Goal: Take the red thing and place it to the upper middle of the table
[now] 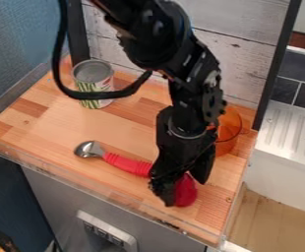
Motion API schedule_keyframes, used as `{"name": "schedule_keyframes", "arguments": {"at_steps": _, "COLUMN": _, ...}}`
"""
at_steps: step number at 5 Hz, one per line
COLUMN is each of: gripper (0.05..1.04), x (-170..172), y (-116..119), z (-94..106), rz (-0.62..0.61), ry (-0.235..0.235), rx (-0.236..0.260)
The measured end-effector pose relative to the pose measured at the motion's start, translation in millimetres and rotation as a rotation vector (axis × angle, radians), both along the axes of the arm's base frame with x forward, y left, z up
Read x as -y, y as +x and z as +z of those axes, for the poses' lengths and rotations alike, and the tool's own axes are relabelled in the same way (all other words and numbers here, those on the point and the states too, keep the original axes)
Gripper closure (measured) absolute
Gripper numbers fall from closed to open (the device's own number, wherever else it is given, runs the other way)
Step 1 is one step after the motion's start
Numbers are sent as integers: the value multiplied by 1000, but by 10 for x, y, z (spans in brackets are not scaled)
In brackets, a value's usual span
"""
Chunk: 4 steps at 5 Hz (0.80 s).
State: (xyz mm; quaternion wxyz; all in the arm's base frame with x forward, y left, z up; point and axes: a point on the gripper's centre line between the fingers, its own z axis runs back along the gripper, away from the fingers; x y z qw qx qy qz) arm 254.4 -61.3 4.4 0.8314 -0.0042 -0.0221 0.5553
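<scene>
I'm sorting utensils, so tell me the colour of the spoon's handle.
The handle is red, seen best in the camera view.

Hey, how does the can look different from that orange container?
The can is silvery metal with a green-patterned label, while the orange container is plain orange. The can is opaque; the orange container is see-through. Both sit on the wooden tabletop.

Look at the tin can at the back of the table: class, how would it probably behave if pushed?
The tin can would likely keep its shape, since it looks like metal. Standing upright on its flat base, it would probably slide under a low push; knocked over, its round side could let it roll.
</scene>
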Motion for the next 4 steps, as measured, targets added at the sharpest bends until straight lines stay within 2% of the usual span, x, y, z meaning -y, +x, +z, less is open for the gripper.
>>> {"name": "schedule_keyframes", "arguments": {"at_steps": 1, "gripper": 375, "x": 11, "y": 32, "z": -50, "rz": 0, "ry": -3, "rx": 15}}
{"name": "schedule_keyframes", "arguments": {"at_steps": 2, "gripper": 394, "x": 4, "y": 28, "z": -53, "rz": 9, "ry": -3, "rx": 28}}
{"name": "schedule_keyframes", "arguments": {"at_steps": 3, "gripper": 394, "x": 3, "y": -42, "z": -44, "rz": 9, "ry": 9, "rx": -11}}
{"name": "schedule_keyframes", "arguments": {"at_steps": 4, "gripper": 394, "x": 17, "y": -23, "z": 179, "rz": 13, "ry": 8, "rx": 34}}
